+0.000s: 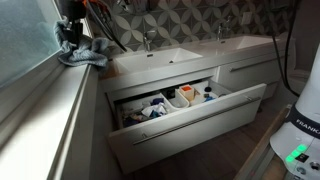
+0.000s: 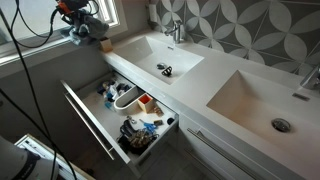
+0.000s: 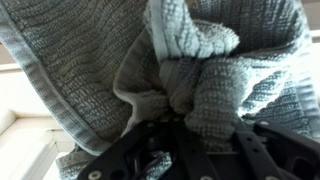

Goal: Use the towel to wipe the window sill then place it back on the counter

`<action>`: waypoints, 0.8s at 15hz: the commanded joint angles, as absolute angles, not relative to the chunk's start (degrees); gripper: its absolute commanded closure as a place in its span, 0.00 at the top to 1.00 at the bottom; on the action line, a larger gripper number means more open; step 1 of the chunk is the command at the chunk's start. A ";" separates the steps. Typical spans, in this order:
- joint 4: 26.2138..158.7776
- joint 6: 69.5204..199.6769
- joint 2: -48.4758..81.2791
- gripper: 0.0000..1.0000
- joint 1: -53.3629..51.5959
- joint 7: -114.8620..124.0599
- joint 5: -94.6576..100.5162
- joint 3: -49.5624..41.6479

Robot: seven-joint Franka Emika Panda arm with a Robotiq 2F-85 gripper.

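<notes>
A grey-blue knitted towel [image 1: 85, 55] lies bunched on the window sill [image 1: 45, 95] beside the frosted window, at the end of the white counter [image 1: 165, 58]. My gripper [image 1: 68, 35] holds a fold of it from above. In an exterior view the towel [image 2: 85, 32] and gripper [image 2: 75, 22] show at the sill [image 2: 40, 55] by the counter's corner. In the wrist view the towel [image 3: 190, 70] fills the frame, and the black fingers [image 3: 200, 130] are shut on a fold of it.
A double-basin vanity with two sinks [image 2: 165, 52] [image 2: 255, 100] and faucets [image 2: 177, 30] runs along a patterned tile wall. A drawer [image 2: 130, 115] full of toiletries stands pulled open below. The robot's base [image 1: 300, 130] is at the right. Black cables hang near the window [image 2: 30, 25].
</notes>
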State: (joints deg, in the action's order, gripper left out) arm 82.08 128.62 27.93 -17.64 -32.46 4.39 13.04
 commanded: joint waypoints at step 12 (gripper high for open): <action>87.01 130.91 18.92 0.07 -15.44 -21.05 0.31 14.60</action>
State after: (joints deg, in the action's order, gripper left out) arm 82.71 132.38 23.85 -16.35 -22.95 3.23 13.87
